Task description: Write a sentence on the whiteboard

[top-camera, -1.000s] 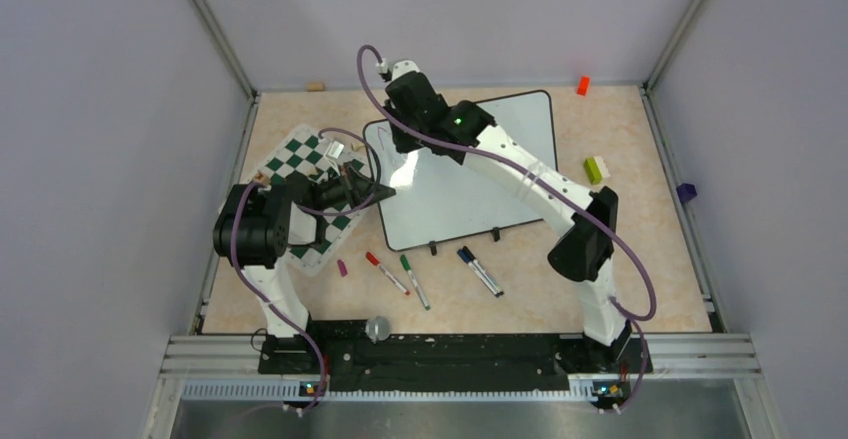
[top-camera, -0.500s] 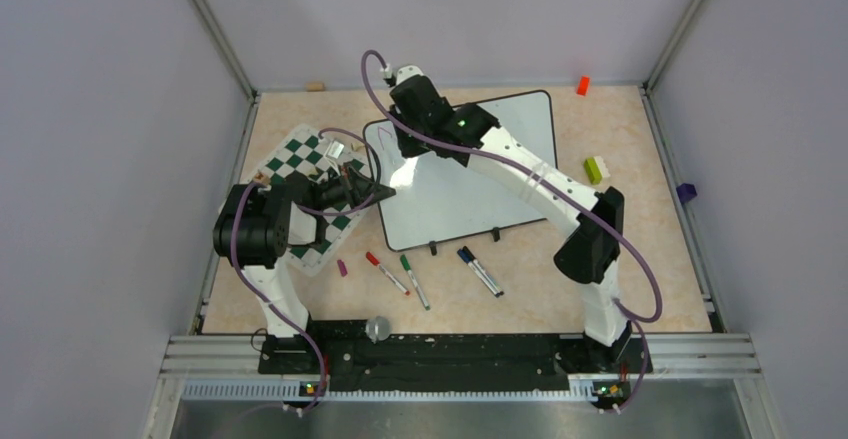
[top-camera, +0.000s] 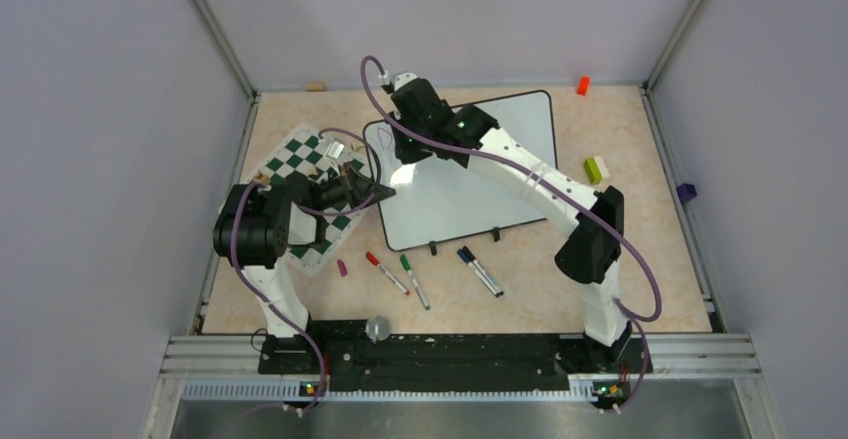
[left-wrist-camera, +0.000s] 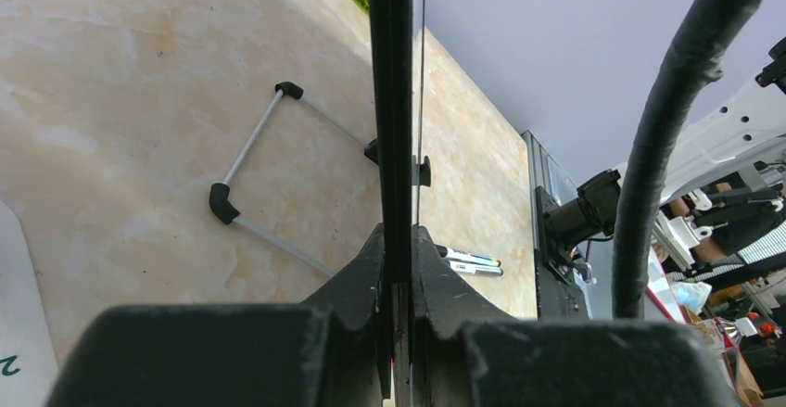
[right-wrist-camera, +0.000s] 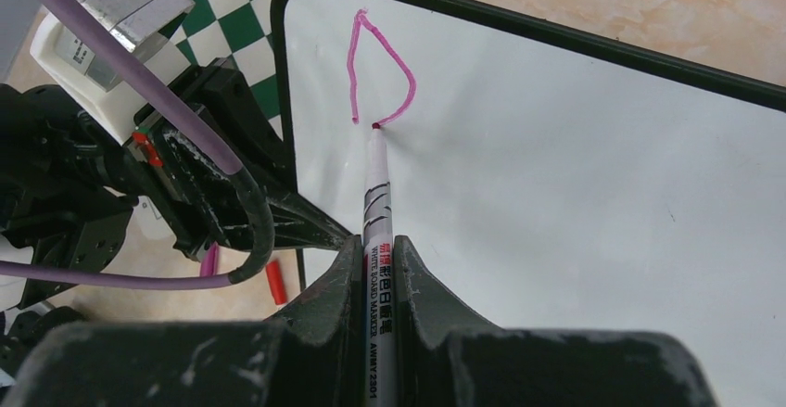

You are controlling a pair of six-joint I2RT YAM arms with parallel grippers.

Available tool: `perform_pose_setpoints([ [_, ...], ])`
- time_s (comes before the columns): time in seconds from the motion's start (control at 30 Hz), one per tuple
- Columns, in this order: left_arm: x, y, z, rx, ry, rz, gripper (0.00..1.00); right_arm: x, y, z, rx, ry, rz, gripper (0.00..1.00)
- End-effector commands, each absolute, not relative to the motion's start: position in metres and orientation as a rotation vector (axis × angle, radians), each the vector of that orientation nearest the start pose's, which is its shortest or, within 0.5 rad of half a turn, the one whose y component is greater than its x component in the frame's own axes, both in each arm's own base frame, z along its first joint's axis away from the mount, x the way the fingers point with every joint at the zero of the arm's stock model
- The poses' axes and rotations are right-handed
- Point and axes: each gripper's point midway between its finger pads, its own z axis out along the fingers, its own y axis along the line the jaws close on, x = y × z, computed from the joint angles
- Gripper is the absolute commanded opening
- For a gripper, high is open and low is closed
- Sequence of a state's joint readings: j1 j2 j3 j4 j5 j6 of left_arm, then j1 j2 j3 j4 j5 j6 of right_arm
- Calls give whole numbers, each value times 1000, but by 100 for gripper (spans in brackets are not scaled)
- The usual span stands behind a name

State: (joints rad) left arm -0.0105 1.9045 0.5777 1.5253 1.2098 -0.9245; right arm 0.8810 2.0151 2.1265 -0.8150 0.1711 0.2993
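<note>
Large glossy white whiteboard with thin black frame (top-camera: 470, 194) sits mid-table. Right gripper (right-wrist-camera: 375, 249) pinches a white-barrelled pink marker (right-wrist-camera: 377, 194). The marker tip touches the board near its far-left corner, at the foot of the purple-pink marker lettering (right-wrist-camera: 350, 64), so far one looped stroke. Left gripper (left-wrist-camera: 397, 240) is clamped on the board's left frame edge.

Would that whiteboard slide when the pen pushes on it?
The whiteboard is probably stiff: its edge runs straight in the left wrist view. Likely light, apt to slide on its small feet; the left end effector clamps its edge.
</note>
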Motion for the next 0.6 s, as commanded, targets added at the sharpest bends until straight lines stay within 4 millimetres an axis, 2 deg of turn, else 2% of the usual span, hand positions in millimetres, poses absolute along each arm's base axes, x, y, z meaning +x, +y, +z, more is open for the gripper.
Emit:
perform_pose_setpoints([
  [0.0, 315, -182, 150, 597, 1567, -1482, 0, 359, 400, 256, -558, 2203, 460, 0],
  [0.2, 316, -182, 150, 597, 1566, -1480, 0, 359, 406, 265, -566, 2182, 502, 0],
  [0.33, 316, -182, 151, 601, 1564, -1481, 0, 353, 408, 286, -559, 2133, 576, 0],
  [0.47, 315, -182, 152, 603, 1562, -1479, 0, 349, 397, 309, -517, 2088, 649, 0],
  [0.57, 316, -182, 151, 600, 1564, -1481, 0, 348, 382, 319, -479, 2068, 614, 0],
])
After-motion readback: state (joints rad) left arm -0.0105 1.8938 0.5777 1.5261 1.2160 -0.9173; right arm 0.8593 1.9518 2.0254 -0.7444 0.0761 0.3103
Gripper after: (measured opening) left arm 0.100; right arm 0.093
